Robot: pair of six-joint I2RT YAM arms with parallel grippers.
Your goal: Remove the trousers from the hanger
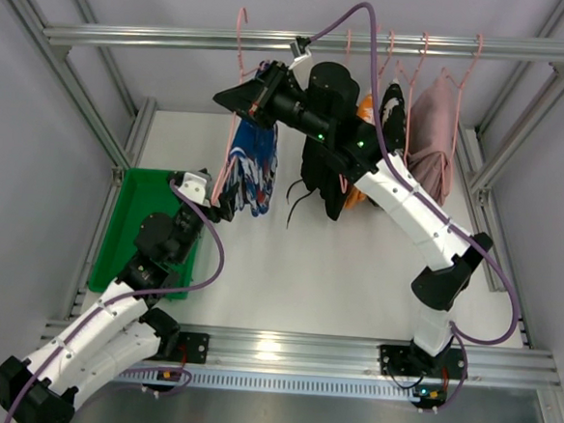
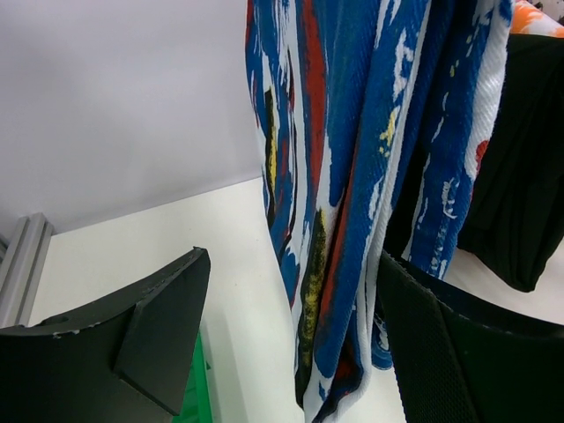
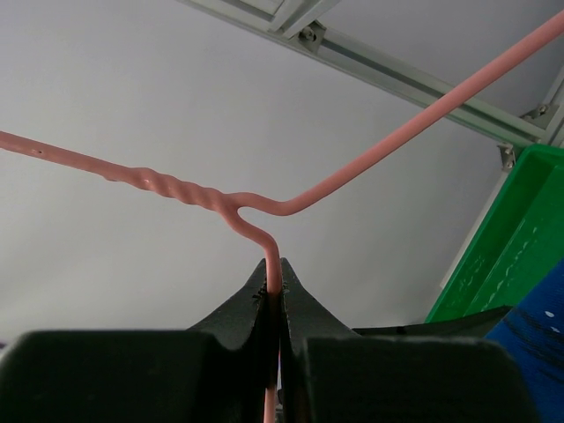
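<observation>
The blue printed trousers (image 1: 252, 171) hang folded over a pink hanger (image 1: 241, 44) on the rail. My right gripper (image 1: 240, 98) is shut on that hanger's wire just below its twisted neck; in the right wrist view the wire (image 3: 352, 183) is pinched between the closed fingers (image 3: 275, 286). My left gripper (image 1: 227, 200) is open at the lower end of the blue trousers; in the left wrist view the cloth (image 2: 352, 176) hangs between its spread fingers (image 2: 163, 326), nearer the right one. The black trousers (image 1: 327, 128) with drawstrings hang just to the right, and show in the left wrist view (image 2: 520, 194).
A green bin (image 1: 145, 231) sits on the table at the left, under the left arm, and shows in the right wrist view (image 3: 511, 238). An orange garment (image 1: 359, 193) and a pink garment (image 1: 433, 135) hang further right on the metal rail (image 1: 159, 38).
</observation>
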